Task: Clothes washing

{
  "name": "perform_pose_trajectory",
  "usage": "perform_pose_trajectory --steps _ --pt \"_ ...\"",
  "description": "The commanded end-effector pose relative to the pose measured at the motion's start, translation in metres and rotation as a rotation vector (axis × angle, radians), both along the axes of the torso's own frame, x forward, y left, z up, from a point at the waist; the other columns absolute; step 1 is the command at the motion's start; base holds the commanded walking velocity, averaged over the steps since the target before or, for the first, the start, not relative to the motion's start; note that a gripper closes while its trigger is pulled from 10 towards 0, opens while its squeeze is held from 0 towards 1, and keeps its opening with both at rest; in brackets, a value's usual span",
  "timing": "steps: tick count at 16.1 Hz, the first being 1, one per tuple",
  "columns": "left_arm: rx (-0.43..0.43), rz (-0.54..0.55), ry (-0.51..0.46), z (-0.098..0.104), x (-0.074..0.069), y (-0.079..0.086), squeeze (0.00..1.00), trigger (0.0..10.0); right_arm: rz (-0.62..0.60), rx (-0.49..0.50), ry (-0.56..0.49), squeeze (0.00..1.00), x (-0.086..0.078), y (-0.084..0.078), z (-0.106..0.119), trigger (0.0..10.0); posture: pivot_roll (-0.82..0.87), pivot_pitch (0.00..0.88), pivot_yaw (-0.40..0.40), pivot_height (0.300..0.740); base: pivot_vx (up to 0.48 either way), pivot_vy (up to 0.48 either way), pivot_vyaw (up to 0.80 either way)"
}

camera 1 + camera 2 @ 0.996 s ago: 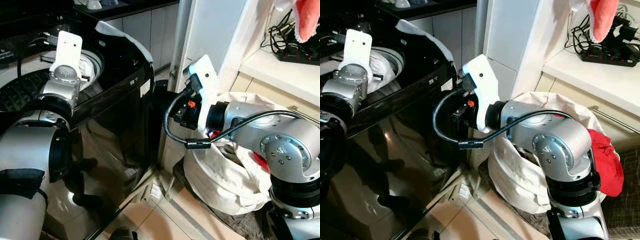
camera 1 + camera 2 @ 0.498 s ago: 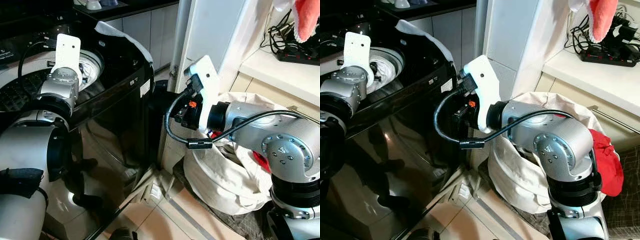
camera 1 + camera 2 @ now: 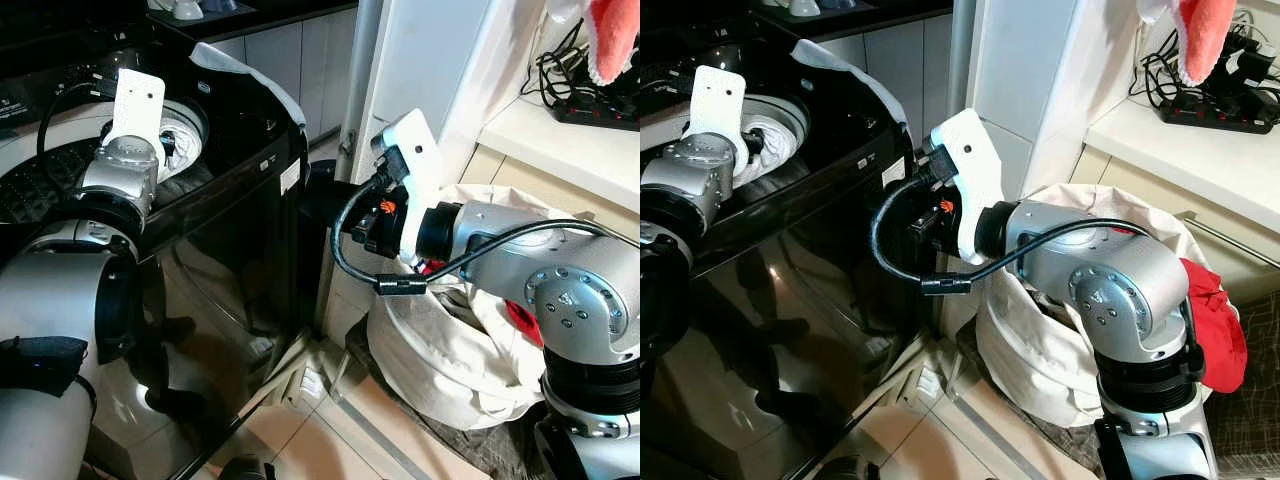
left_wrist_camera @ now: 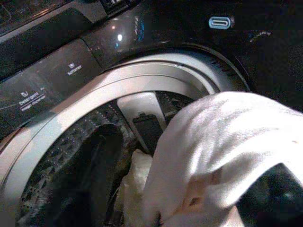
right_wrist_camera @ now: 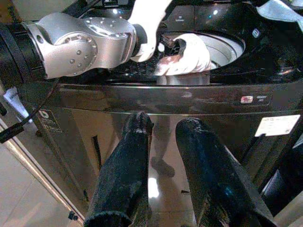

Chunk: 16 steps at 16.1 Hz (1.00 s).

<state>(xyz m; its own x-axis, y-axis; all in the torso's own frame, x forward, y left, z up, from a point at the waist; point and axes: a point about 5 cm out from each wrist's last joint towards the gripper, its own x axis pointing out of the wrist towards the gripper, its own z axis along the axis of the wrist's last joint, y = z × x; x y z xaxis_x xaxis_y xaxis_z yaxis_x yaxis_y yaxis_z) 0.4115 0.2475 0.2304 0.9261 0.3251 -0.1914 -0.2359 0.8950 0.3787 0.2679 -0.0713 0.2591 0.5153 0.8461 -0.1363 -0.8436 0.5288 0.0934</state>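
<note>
Over the drum [image 4: 71, 137], left gripper [image 5: 166, 47] clamped on white cloth [image 4: 213, 142], edged toward twelve o'clock since; loading underway. Right gripper [image 5: 163, 165] slightly parted, empty.

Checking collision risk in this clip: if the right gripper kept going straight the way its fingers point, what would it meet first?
Most likely the glossy black front wall of the washing machine. The right gripper, holding nothing with a gap between its fingers, aims at that panel below the rim. How far off it is cannot be told.

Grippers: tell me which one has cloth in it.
The left gripper, over the washing machine's drum, is shut on a white garment. The right gripper hangs beside the machine's black front with nothing between its parted fingers.
</note>
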Motion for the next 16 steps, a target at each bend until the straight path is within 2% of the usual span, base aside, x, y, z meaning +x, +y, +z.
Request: perform_pose_trajectory --steps 1,5,8,10,11,12,13,14,15,16 --pt "0.016 -0.016 -0.029 0.011 0.002 -0.002 1.0 10.0 -0.025 -0.005 0.0 0.0 0.002 -0.006 0.002 10.0 -0.04 0.0 -0.027 0.74 0.0 0.0 0.0" --pt "0.028 -0.018 -0.015 0.01 0.002 0.0 1.0 10.0 -0.048 -0.026 0.008 0.0 0.007 -0.011 0.002 10.0 -0.03 0.0 -0.035 0.74 0.0 0.0 0.0" --pt "0.047 -0.018 -0.013 0.011 0.001 0.001 1.0 10.0 -0.177 -0.059 0.017 0.0 0.022 -0.028 0.001 10.0 -0.03 0.0 -0.036 0.74 0.0 0.0 0.0" --pt "0.095 -0.024 -0.012 0.014 0.002 0.001 1.0 10.0 -0.295 -0.061 0.006 0.0 0.034 -0.041 0.003 10.0 -0.02 0.0 -0.035 0.74 0.0 0.0 0.0" --pt "0.086 -0.043 -0.039 0.018 0.003 -0.002 1.0 10.0 -0.343 -0.062 0.001 0.0 0.038 -0.046 0.003 10.0 -0.02 0.0 -0.031 0.74 0.0 0.0 0.0" --pt "0.054 -0.076 -0.104 0.024 0.005 -0.007 0.56 10.0 -0.433 -0.065 -0.007 0.0 0.046 -0.056 0.003 10.0 -0.02 0.0 -0.032 0.74 0.0 0.0 0.0" --pt "0.067 -0.099 -0.094 0.023 0.005 -0.009 0.0 10.0 -0.474 -0.064 -0.004 0.0 0.049 -0.062 0.002 10.0 -0.02 0.0 -0.032 0.74 0.0 0.0 0.0" --pt "0.087 -0.115 -0.073 0.022 0.005 -0.009 0.0 10.0 -0.479 -0.063 -0.002 0.0 0.049 -0.063 0.002 10.0 -0.02 0.0 -0.036 0.74 0.0 0.0 0.0" --pt "0.174 -0.196 0.018 0.015 0.005 -0.011 0.0 10.0 -0.485 -0.065 0.0 0.0 0.049 -0.064 0.002 10.0 -0.01 0.0 -0.038 0.74 0.0 0.0 0.0" --pt "0.191 -0.241 0.091 0.008 0.003 -0.011 0.0 10.0 -0.486 -0.065 0.001 0.0 0.049 -0.064 0.002 10.0 -0.01 0.0 -0.036 0.74 0.0 0.0 0.0"
